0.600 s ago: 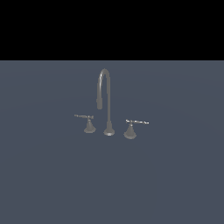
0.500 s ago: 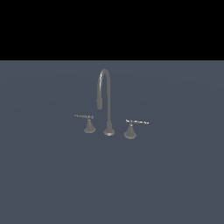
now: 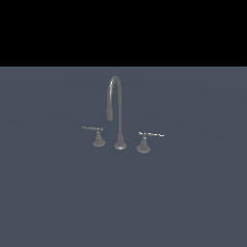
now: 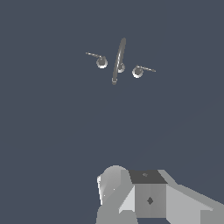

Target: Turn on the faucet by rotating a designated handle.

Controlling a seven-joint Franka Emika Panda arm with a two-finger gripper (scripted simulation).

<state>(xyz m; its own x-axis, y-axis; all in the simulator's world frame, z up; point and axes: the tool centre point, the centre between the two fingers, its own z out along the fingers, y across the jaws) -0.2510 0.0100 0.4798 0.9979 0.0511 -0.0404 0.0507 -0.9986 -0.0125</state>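
A flat, dark blue-grey bench [image 3: 62, 202] fills the lower part of the exterior view, with plain black behind it. In the middle stands the small grey metal faucet [image 3: 116, 111] with its tall curved spout. The thin dull-grey lever handle [image 3: 96, 135] on a cone base sits just beside the spout, on the exterior view's left. The twin handle with the brighter, whitish tip [image 3: 146, 140] sits on the exterior view's right. In the wrist view, blocky grey arm parts [image 4: 148, 197] show well apart from the faucet; I cannot tell if the end effector is released or clenched.
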